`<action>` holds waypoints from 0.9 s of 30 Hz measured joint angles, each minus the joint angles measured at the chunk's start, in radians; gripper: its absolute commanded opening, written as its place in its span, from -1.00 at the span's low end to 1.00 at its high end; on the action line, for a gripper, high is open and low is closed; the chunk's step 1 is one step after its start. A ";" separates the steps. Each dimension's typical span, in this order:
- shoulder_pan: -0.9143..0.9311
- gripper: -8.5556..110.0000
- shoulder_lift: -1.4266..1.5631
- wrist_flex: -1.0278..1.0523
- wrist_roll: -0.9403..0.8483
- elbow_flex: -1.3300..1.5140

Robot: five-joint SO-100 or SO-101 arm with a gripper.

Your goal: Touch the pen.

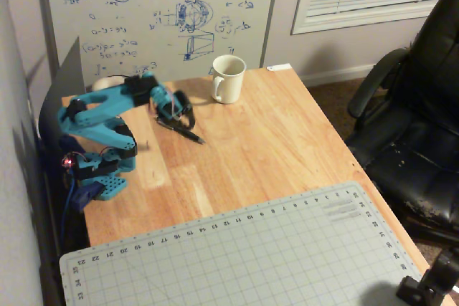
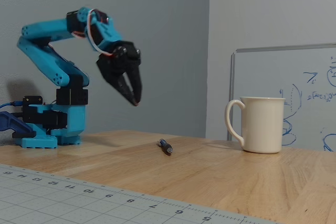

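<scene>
The thin dark pen (image 1: pixel 181 130) lies flat on the wooden table, left of the white mug (image 1: pixel 229 78). In the fixed view the pen (image 2: pixel 166 146) shows end-on, with the mug (image 2: pixel 259 124) to its right. My blue arm's black gripper (image 1: pixel 186 117) hangs above the pen, pointing down. In the fixed view the gripper (image 2: pixel 135 101) is well above the table, clear of the pen, with its jaws together and nothing between them.
The arm's blue base (image 1: pixel 100 170) stands at the table's left edge. A grey cutting mat (image 1: pixel 237 256) covers the near part of the table. A whiteboard (image 1: pixel 165 12) leans behind the table. A black office chair (image 1: pixel 416 120) stands to the right.
</scene>
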 measured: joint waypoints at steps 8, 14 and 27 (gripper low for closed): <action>-0.183 -0.85 -0.324 0.000 0.000 -0.201; -0.242 -0.85 -0.509 -0.011 0.000 -0.261; -0.318 -0.85 -0.739 -0.014 0.000 -0.325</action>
